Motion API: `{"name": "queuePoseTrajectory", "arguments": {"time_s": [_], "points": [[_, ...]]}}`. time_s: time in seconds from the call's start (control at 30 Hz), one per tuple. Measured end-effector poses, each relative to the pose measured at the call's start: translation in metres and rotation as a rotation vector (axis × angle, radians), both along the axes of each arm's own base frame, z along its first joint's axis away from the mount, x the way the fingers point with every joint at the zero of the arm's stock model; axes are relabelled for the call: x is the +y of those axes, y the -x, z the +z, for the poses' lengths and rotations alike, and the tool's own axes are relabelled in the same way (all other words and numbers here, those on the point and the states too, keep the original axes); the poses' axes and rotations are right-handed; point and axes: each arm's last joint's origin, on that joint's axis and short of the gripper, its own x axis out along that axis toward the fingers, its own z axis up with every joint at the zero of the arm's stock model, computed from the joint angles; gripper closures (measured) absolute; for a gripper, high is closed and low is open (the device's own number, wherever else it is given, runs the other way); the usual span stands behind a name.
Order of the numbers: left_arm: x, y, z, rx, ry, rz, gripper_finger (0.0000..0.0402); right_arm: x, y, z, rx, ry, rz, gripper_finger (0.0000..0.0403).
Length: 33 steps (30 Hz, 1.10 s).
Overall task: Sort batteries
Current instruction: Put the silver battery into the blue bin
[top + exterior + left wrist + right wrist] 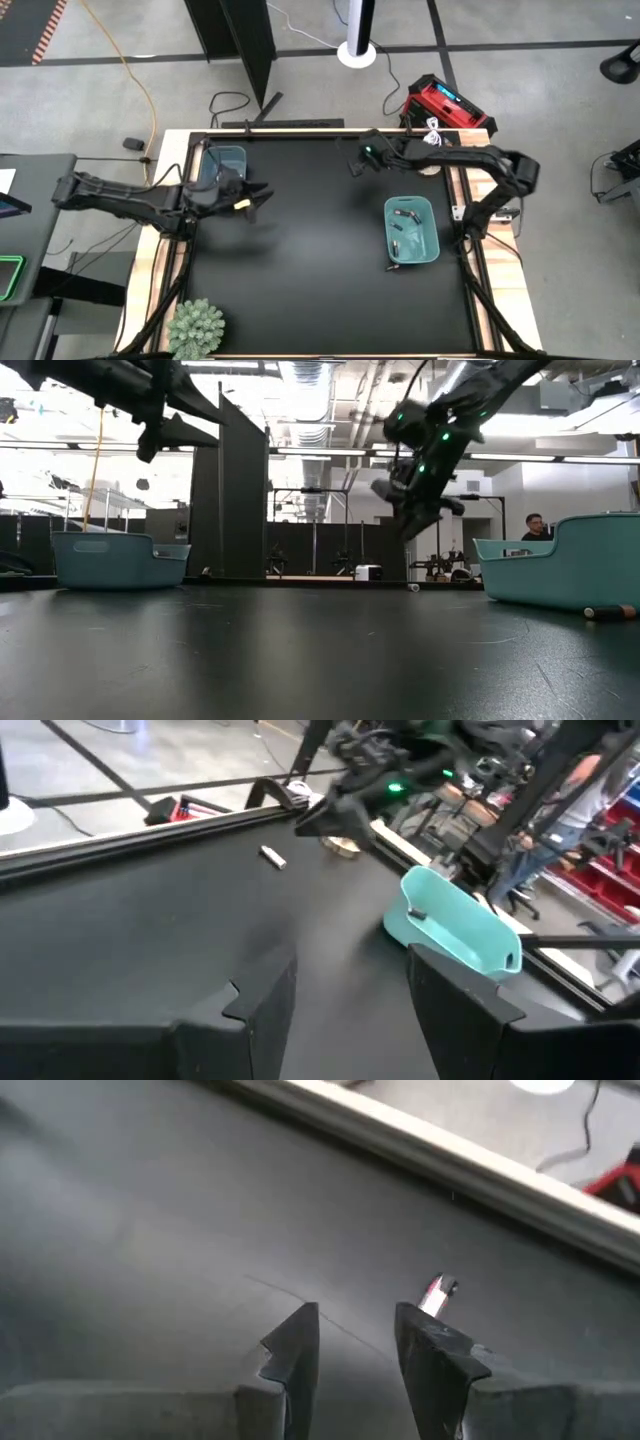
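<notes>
Right wrist view showed the right gripper (pixel 355 1342) with its fingers parted and nothing between them, hanging over the black table (pixel 150 1250) beside a small battery (pixel 436 1293) whose near end hid behind one finger. The left gripper (pixel 250 193), fingers apart and empty, hung near the left teal bin (pixel 226 160). That same small whitish battery (pixel 272 857) lay toward the table's far edge. Several batteries, hard to tell apart, lay in the right teal bin (pixel 430 243).
</notes>
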Motion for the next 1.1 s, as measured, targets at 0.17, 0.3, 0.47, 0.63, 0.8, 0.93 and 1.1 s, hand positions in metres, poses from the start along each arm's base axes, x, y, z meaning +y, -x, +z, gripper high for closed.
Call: {"name": "queuePoseTrajectory", "arguments": {"time_s": [0.17, 0.3, 0.47, 0.63, 0.8, 0.93, 1.1], "points": [[-0.009, 0.009, 0.005, -0.025, -0.027, -0.056, 0.0217, -0.02, -0.001, -0.016, 0.116, -0.1, -0.041, 0.0253], [-0.015, 0.017, 0.011, -0.045, -0.074, -0.083, 0.0217, -0.034, 0.009, -0.027, 0.168, -0.159, -0.117, 0.0253], [-0.017, 0.027, 0.013, -0.033, -0.098, -0.067, 0.0217, -0.051, 0.028, -0.034, 0.225, -0.218, -0.215, 0.0253], [-0.015, 0.031, 0.01, 0.007, -0.11, 0.001, 0.0217, -0.068, 0.035, -0.042, 0.194, -0.265, -0.204, 0.0253], [-0.015, 0.03, 0.007, 0.017, -0.094, 0.018, 0.0217, -0.077, 0.04, -0.057, 0.228, -0.311, -0.197, 0.0253], [-0.015, 0.03, 0.008, 0.01, -0.082, 0.021, 0.0217, -0.081, 0.041, -0.068, 0.241, -0.344, -0.189, 0.0253], [-0.015, 0.03, 0.008, 0.009, -0.08, 0.021, 0.0217, -0.084, 0.04, -0.072, 0.251, -0.34, -0.173, 0.0267]]}}
